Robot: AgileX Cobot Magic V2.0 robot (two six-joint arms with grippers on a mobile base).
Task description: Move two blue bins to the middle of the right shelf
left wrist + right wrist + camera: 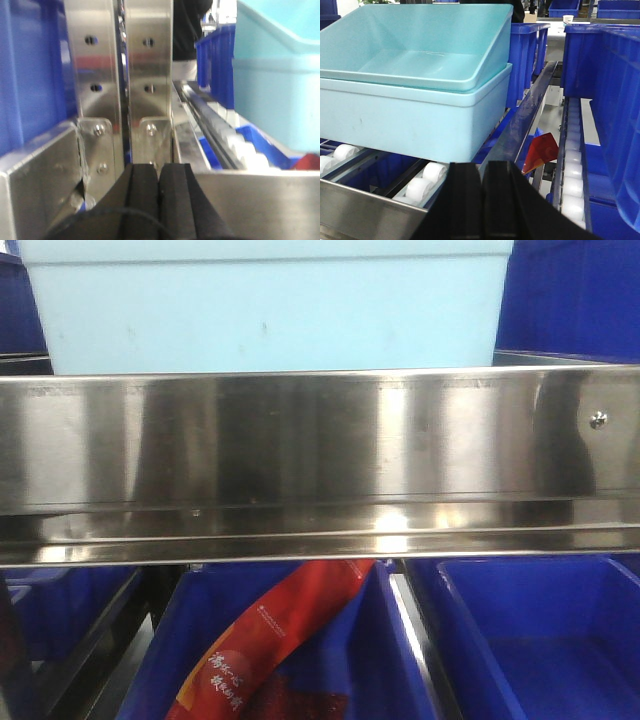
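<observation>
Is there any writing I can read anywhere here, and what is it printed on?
Red packet in the dark blue bin below the steel rail: white Chinese characters and a small logo, too blurred to read.
Light blue bins: no text visible.
Nothing else carries readable writing.

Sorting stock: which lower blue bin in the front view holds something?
The middle lower bin: a red packet lies inside. The right lower bin looks empty.

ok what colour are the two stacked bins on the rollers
Light turquoise stacked bins, clearest in the right wrist view.
</observation>
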